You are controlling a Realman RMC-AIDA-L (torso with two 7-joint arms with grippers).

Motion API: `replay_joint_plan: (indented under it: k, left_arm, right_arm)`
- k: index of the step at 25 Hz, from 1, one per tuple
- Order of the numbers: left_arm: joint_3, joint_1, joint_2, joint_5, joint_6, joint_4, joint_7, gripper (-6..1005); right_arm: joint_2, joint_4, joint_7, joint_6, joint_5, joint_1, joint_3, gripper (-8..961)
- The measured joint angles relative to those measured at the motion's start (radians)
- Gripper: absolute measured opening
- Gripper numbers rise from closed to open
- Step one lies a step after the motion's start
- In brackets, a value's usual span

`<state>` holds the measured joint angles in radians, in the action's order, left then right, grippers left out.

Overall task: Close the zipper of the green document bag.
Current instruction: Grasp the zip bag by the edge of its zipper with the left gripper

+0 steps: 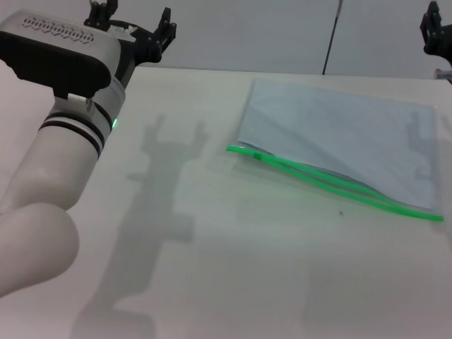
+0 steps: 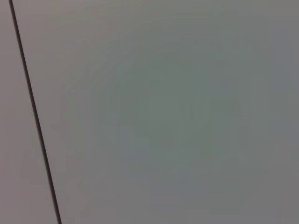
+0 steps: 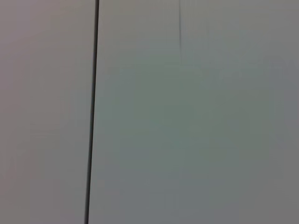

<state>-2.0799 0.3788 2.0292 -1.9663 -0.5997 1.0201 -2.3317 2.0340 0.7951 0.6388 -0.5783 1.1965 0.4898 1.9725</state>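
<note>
You have the green document bag point(image 1: 339, 134) lying flat on the white table point(image 1: 212, 233), toward the right side. Its zipper point(image 1: 332, 182) runs along the near edge, the two green strips parted along most of their length (the small dark slider point(image 1: 256, 155) sits near the left end). Your left gripper point(image 1: 134, 25) is raised at the far left, fingers spread, well apart from the bag. The right gripper point(image 1: 436, 32) barely shows at the far right edge.
</note>
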Motion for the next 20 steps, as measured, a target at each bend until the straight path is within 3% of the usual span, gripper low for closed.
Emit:
replay_joint_plan:
  k: [5,10,20]
  left_arm:
    - [0.006,0.0,-0.003,0.002,0.054,0.016,0.009,865]
    - [0.003,0.009,-0.021,-0.035,0.206,0.073,0.078,866]
    - [0.113,0.047,-0.05,-0.049,0.731,0.171,0.269,865]
  right_arm:
    - [0.0,-0.008,0.0,0.0,0.0,0.001,0.0,555]
    - [-0.001,-0.022,-0.001,0.0,0.0,0.006,0.0,554]
    - [-0.003,-0.053,-0.026,0.015,0.0,0.028,0.0,552]
